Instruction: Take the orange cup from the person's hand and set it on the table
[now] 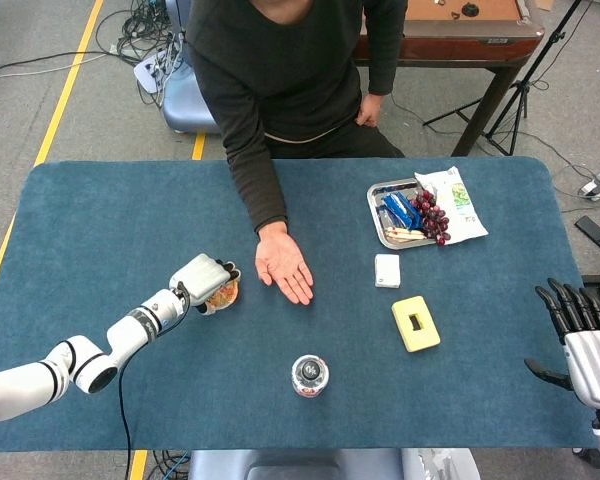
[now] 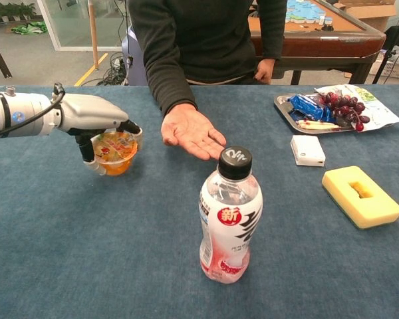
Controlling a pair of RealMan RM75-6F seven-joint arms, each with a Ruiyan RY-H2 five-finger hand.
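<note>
The orange cup (image 2: 115, 152) (image 1: 222, 294) is a small clear tub with orange contents and a printed lid. My left hand (image 2: 96, 119) (image 1: 202, 279) grips it from above, with the cup low at the blue table (image 2: 73, 252), left of the person's hand (image 2: 189, 129) (image 1: 283, 266). That palm lies open and empty, face up. Whether the cup's base touches the cloth I cannot tell. My right hand (image 1: 580, 335) hangs open at the table's right edge, fingers spread, holding nothing; it shows only in the head view.
A capped drink bottle (image 2: 229, 216) (image 1: 309, 376) stands at the front centre. A yellow sponge block (image 2: 361, 195), a small white box (image 2: 307, 150), and a metal tray (image 2: 284, 106) with snacks and grapes lie to the right. The person sits at the far side.
</note>
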